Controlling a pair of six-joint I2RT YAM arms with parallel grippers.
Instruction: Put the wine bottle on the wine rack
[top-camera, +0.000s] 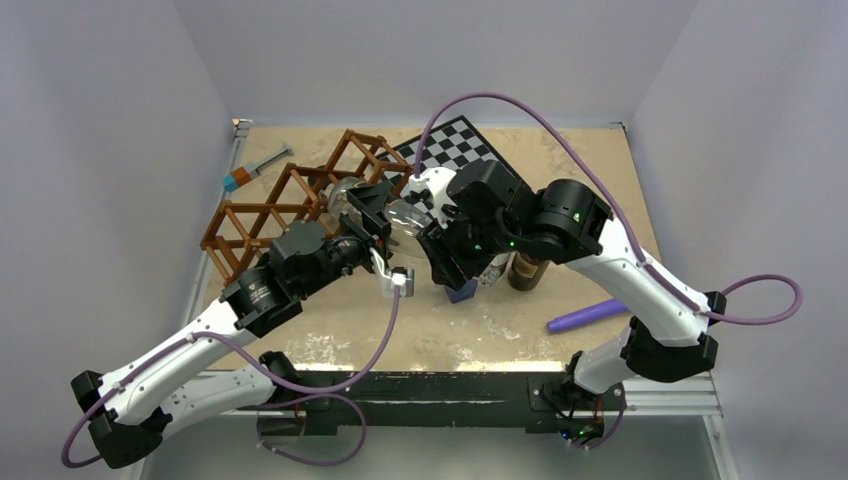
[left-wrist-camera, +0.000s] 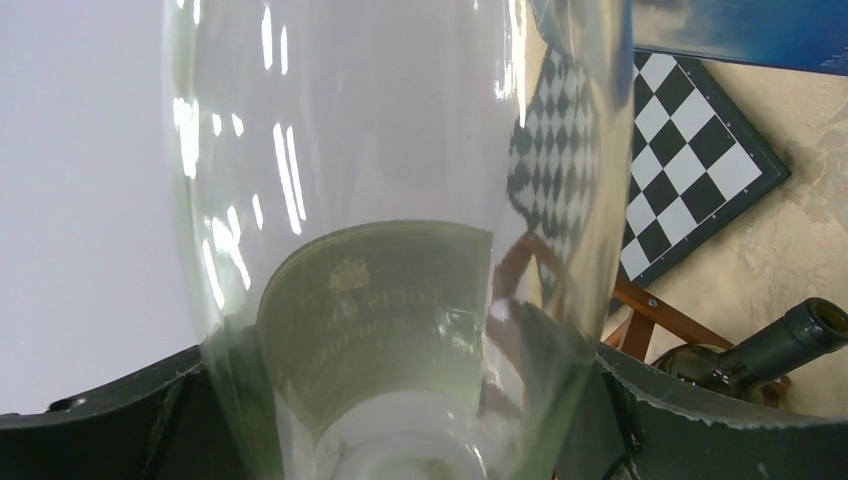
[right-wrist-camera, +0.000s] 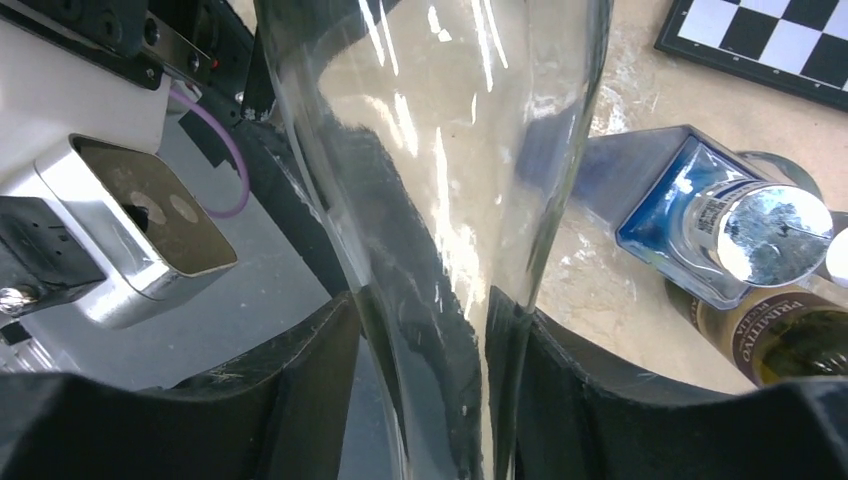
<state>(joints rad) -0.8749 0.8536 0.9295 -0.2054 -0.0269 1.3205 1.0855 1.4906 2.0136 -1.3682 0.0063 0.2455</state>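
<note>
A clear glass wine bottle (top-camera: 403, 214) hangs in the air between both arms, just right of the wine rack (top-camera: 290, 195), a reddish-brown lattice lying on the table's left. In the left wrist view the bottle's wide body (left-wrist-camera: 400, 200) fills the frame, and my left gripper (left-wrist-camera: 400, 410) is shut on it, one jaw on each side. My right gripper (right-wrist-camera: 435, 350) is closing on the narrow neck (right-wrist-camera: 440, 150); both black fingers (right-wrist-camera: 300, 390) are close to the glass. Several rack bars show past the bottle.
A checkerboard (top-camera: 455, 150) lies at the back behind the grippers. A blue bottle with a silver cap (right-wrist-camera: 700, 210) and a dark labelled bottle (top-camera: 527, 270) stand under the right arm. A purple stick (top-camera: 588, 315) lies front right, and a small tool (top-camera: 255, 167) back left.
</note>
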